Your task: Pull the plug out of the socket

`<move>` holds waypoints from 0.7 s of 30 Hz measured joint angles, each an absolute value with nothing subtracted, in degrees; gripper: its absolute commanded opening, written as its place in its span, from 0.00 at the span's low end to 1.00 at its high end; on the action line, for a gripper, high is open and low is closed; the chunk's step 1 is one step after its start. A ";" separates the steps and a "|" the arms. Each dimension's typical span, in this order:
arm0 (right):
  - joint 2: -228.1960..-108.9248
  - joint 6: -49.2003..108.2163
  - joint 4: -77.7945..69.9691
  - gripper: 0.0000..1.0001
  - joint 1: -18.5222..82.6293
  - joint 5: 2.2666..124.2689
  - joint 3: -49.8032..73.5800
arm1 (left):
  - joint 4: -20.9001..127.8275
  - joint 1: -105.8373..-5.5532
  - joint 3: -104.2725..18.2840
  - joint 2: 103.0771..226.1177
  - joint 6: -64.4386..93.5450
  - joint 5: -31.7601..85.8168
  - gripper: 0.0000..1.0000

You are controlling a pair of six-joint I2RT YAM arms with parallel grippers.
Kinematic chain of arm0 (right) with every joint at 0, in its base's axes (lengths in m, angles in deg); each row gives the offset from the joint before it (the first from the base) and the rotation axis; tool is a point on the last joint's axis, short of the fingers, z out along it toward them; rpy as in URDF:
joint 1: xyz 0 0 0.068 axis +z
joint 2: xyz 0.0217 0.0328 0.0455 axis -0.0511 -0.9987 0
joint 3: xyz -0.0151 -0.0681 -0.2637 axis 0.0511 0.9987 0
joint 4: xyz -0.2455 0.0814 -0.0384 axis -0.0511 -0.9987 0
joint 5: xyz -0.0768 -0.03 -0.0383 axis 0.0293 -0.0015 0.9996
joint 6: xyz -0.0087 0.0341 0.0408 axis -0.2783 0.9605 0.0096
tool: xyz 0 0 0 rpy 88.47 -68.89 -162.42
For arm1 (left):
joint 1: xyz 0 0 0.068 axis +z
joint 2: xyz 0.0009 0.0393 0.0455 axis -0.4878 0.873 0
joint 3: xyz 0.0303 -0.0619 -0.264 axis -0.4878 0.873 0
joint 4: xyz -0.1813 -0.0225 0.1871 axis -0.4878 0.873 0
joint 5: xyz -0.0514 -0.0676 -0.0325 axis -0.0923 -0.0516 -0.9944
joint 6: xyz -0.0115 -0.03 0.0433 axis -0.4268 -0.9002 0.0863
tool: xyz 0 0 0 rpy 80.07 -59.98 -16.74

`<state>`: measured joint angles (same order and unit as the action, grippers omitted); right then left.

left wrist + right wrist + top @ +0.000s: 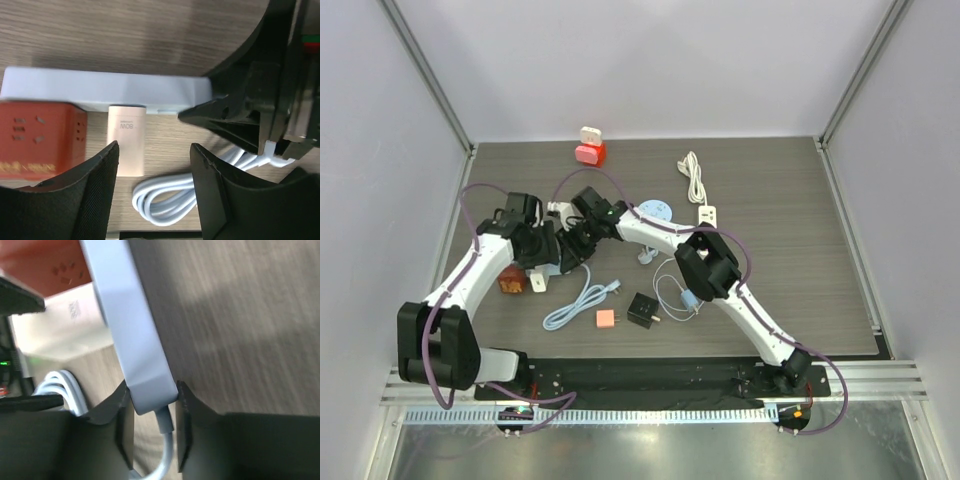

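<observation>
My left hand (154,147) is wide open and holds nothing. The plug (127,137) sits in the gap, close against the finger at 9 o'clock and well clear of the one at 3 o'clock. I cannot tell whether that near finger touches it. The plug is seated in the long side of the white strip (105,87) and sticks out toward 6 o'clock. A red cube (40,140) is just beside it at 9 o'clock, and a coiled white cable (165,200) lies at 5 o'clock. My right hand (152,390) is narrow, clamped across the strip's end where its cord (165,425) leaves. From above, my left arm reaches toward 1 o'clock and my right arm stretches long toward 10 o'clock. Both hands meet low over the tabletop (790,200), left of centre.
</observation>
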<state>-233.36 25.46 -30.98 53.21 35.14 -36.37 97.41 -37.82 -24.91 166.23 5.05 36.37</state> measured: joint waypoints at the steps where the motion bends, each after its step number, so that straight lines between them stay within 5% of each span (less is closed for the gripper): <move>1: -233.54 26.22 -30.74 0.02 53.10 34.31 -36.37 | 97.19 -37.80 -25.11 165.83 5.03 36.70 0.60; 21: -229.43 62.53 -3.50 0.01 48.31 16.63 -12.70 | 100.56 -37.82 -24.21 156.37 3.59 38.69 0.59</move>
